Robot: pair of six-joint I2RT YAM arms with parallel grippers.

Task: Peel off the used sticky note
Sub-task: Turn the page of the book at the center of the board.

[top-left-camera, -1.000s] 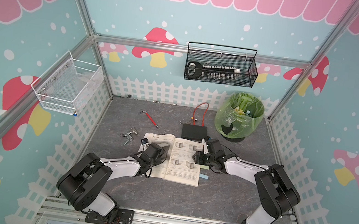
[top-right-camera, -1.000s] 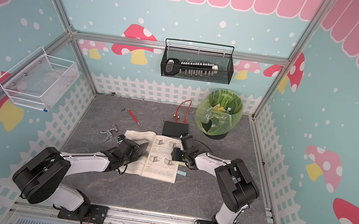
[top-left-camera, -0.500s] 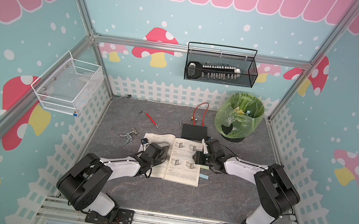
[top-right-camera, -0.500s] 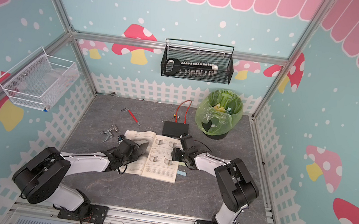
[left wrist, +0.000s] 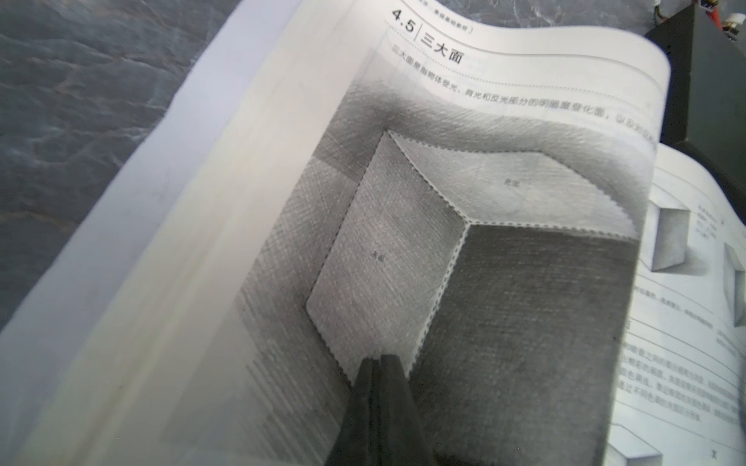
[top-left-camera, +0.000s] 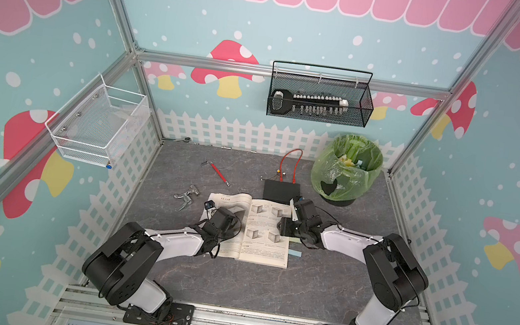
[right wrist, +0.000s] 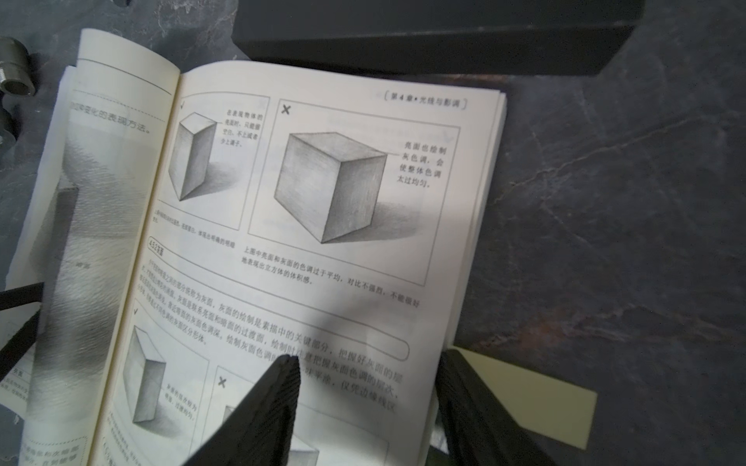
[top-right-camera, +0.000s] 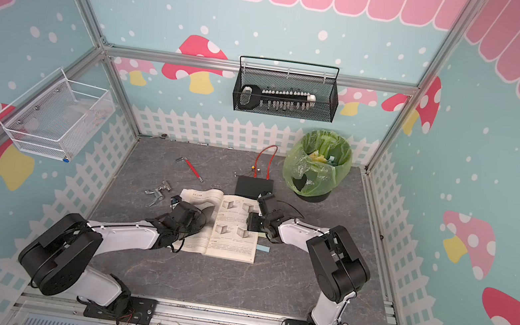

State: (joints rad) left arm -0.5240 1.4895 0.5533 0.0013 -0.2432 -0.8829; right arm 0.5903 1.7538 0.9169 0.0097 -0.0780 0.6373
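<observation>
One black box (top-left-camera: 280, 191) beside book (top-left-camera: 262, 253), bin (top-left-camera: 345, 178) near

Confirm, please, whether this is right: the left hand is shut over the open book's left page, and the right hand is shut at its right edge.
Not quite: the right hand is open, not shut. The right wrist view shows its fingers spread at the book's right edge, one beside the yellow sticky note. The left hand is indeed shut over the left page.

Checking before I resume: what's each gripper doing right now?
Left gripper: shut, empty, tips on the book.
Right gripper: open, empty, straddling the book's edge beside the sticky note.
</observation>
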